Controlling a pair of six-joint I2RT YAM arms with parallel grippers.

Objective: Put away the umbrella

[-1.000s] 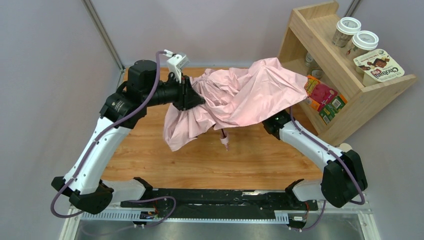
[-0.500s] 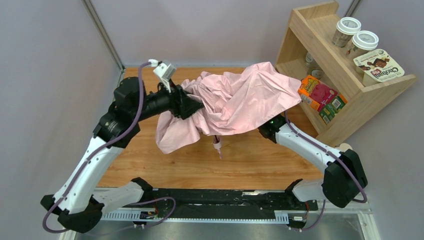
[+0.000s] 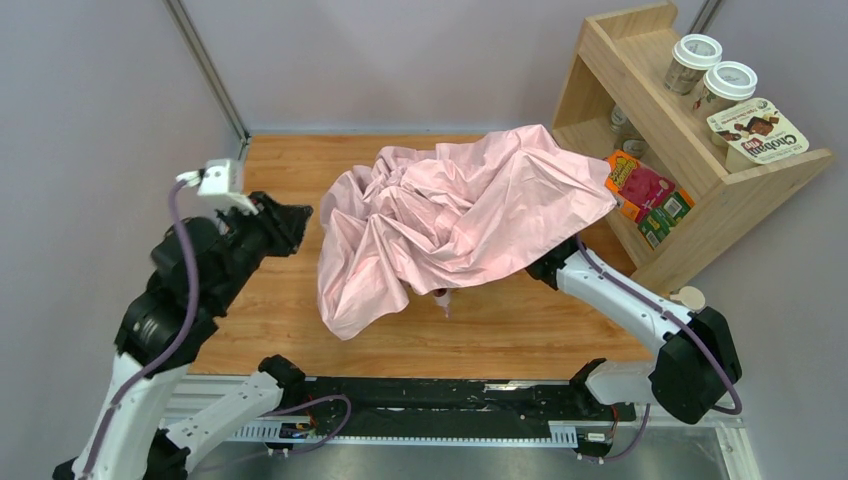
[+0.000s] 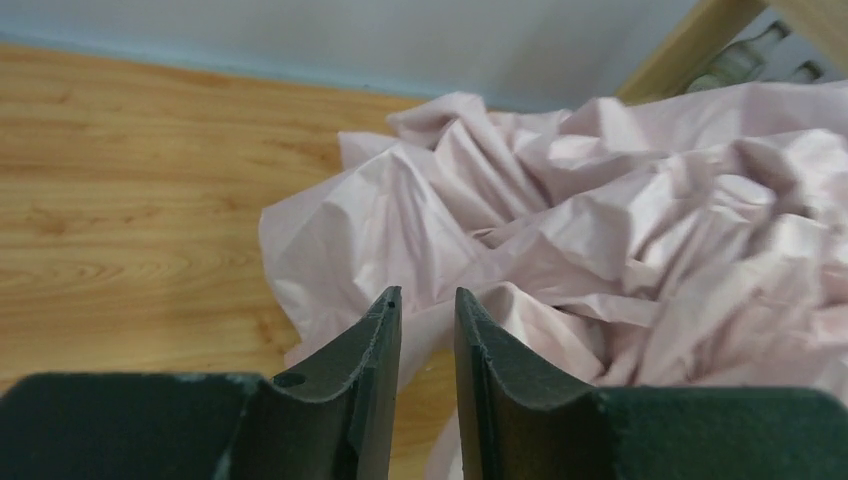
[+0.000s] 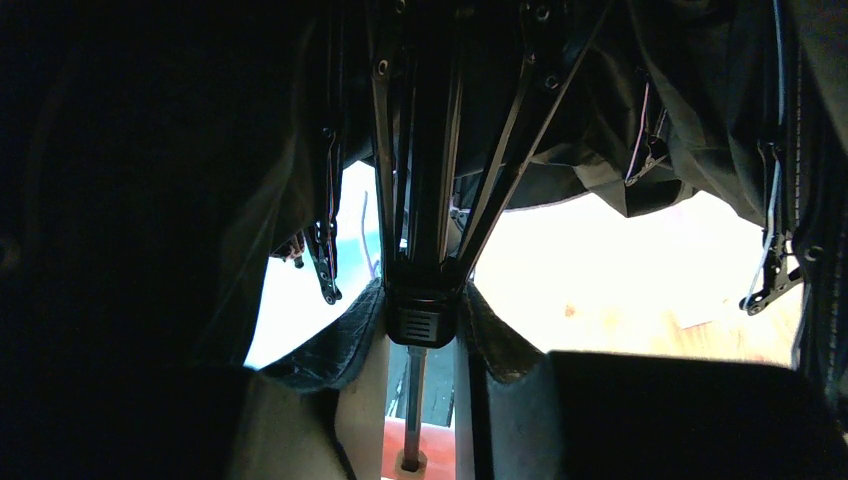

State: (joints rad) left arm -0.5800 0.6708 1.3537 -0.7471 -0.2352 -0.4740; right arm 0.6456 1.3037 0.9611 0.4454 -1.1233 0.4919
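Umbrella [image 3: 470,210]: pale pink, canopy loose and crumpled, draped in a heap over the mid-table. Its left hem hangs toward the near side, and its far-right edge is up against the colourful box [image 3: 640,188] at the shelf front.
Umbrella, underside (right wrist view): it is dark under the cloth. Black ribs [image 5: 520,100] fan up and out from a black hub [image 5: 422,312] on the shaft [image 5: 413,400].
Small end [image 3: 443,298]: pokes out below the near hem at mid-table. Too small to tell which part it is.
Right gripper [image 5: 422,320]: closed on the umbrella's hub, one finger on each side. In the top view it is hidden by the cloth, and only the arm shows going in from the right.
Left gripper [image 4: 428,310]: fingers a narrow gap apart, nothing between them. It points at the cloth's left edge but doesn't touch it. In the top view it sits [image 3: 297,216] left of the heap, w/ bare table between.
Table [image 3: 520,330]: light wood, with the bare near strip showing in front of the heap.
Shelf [image 3: 770,195]: wooden, tilted, at the far right corner.
On the shelf: two white-lidded jars [image 3: 697,52] on the top tier, w/ a carton [image 3: 758,135] beside them. The colourful box is on the lower tier.
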